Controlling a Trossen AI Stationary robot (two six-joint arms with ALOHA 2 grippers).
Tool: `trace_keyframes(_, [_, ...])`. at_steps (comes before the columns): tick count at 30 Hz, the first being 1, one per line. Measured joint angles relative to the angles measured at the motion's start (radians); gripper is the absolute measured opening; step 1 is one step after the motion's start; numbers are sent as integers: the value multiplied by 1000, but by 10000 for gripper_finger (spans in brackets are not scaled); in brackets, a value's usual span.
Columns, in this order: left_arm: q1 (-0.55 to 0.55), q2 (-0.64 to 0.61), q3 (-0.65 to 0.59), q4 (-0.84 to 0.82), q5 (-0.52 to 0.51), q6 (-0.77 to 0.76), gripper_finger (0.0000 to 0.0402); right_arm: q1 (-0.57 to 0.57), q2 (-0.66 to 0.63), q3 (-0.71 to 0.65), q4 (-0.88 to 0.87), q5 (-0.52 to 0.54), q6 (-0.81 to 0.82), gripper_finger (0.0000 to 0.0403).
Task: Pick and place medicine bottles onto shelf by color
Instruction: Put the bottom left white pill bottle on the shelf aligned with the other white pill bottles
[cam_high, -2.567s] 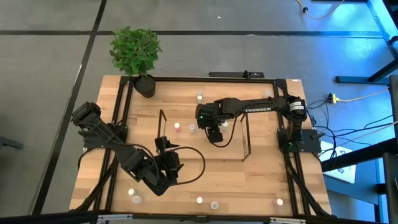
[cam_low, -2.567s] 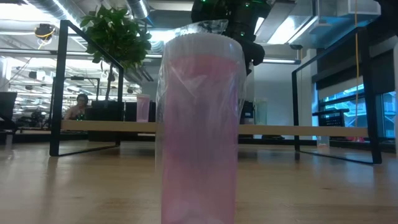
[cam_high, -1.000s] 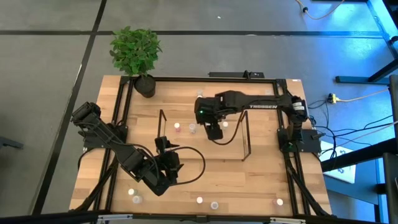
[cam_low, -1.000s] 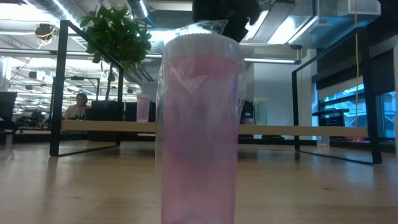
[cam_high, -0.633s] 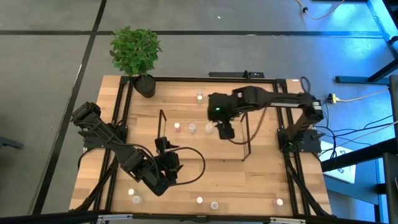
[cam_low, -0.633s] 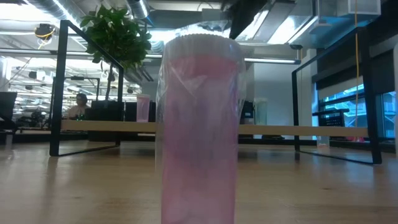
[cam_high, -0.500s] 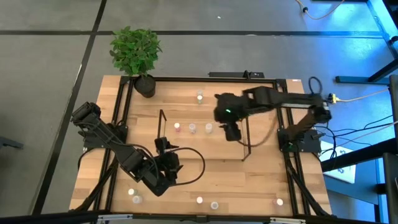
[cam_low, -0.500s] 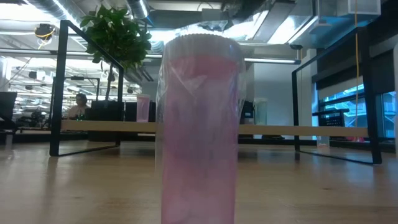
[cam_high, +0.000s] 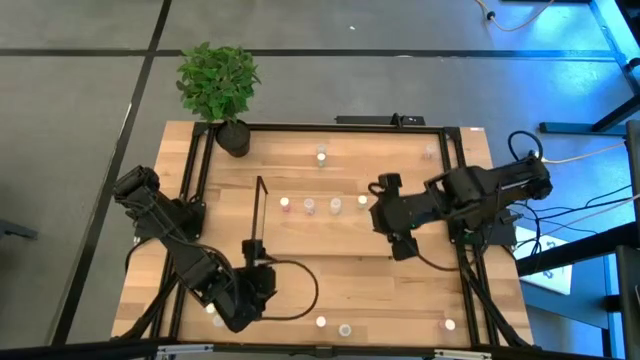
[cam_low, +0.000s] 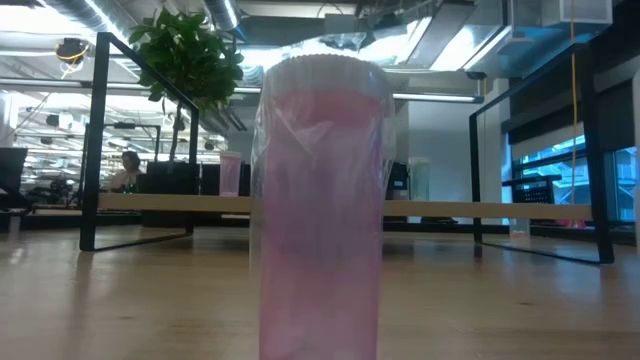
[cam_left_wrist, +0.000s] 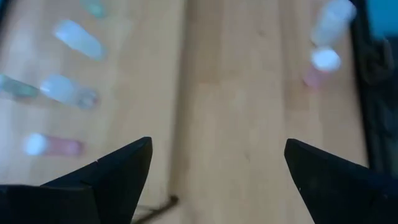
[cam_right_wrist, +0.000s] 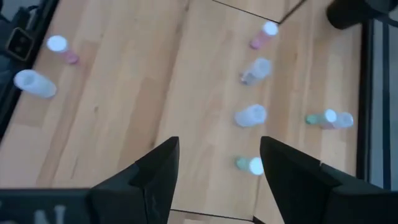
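**Both arms up off the board, four bottles lined up in the rack**

On the far left corner of the table stands a potted plant, its dark pot at the corner of the black frame. Nearer to me on that side, the left arm is folded low over the front of the table, and the left gripper hangs there with its jaws spread wide and nothing between them. Its own camera looks down on bare wood with several medicine bottles standing about, blurred: a pink one, pale ones beside it.

In the middle sits the shelf, thin black rods over the light board. Inside it four medicine bottles stand in a short row, close together but apart; the leftmost looks pink. Two more bottles stand close together behind the shelf, toward the back rail.

Along the front edge more bottles are scattered: two close together near the middle and another to the right. A pink bottle stands right against the table-level camera and fills that view.

On the right, the right gripper hovers by the shelf's right end, jaws partly apart, empty.
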Motion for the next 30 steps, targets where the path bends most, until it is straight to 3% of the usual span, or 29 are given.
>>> trace_keyframes(5, [-34,0,0,-66,137,-1,360,52,-1,0,35,0,20,225])
trace_keyframes(11, [-68,0,0,-128,188,-25,360,89,6,0,72,0,23,225])
trace_keyframes(21, [-128,0,0,-169,389,-32,360,91,6,0,74,4,-12,225])
trace_keyframes(30, [-185,0,0,-188,396,-34,360,88,6,0,75,3,-34,225])
